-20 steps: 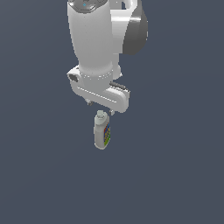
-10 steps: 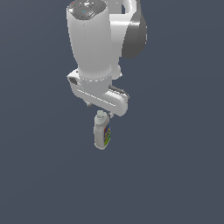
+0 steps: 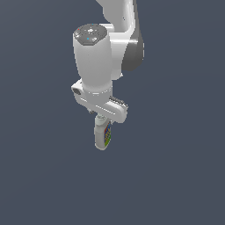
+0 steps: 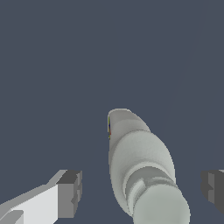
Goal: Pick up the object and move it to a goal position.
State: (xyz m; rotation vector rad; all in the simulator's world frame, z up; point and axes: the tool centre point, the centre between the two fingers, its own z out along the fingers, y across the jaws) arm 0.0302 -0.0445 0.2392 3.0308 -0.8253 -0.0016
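Observation:
The small white bottle [image 3: 103, 135] stands upright on the dark grey floor, its coloured label showing on one side. In the wrist view the bottle [image 4: 135, 153] runs lengthwise between the fingers, with its round cap [image 4: 162, 210] closest to the camera. My gripper [image 3: 102, 117] is right over the cap end of the bottle. In the wrist view the gripper [image 4: 142, 190] is open. One fingertip [image 4: 70, 192] and the other [image 4: 213, 187] stand either side of the neck, with gaps to the bottle. The hand hides the fingers in the exterior view.
The white arm [image 3: 99, 57] rises above the bottle in the exterior view. The plain dark grey floor [image 3: 176, 176] lies all around it.
The arm has come down toward the bottle, and the hand now sits closer over the cap end. The bottle has not moved.

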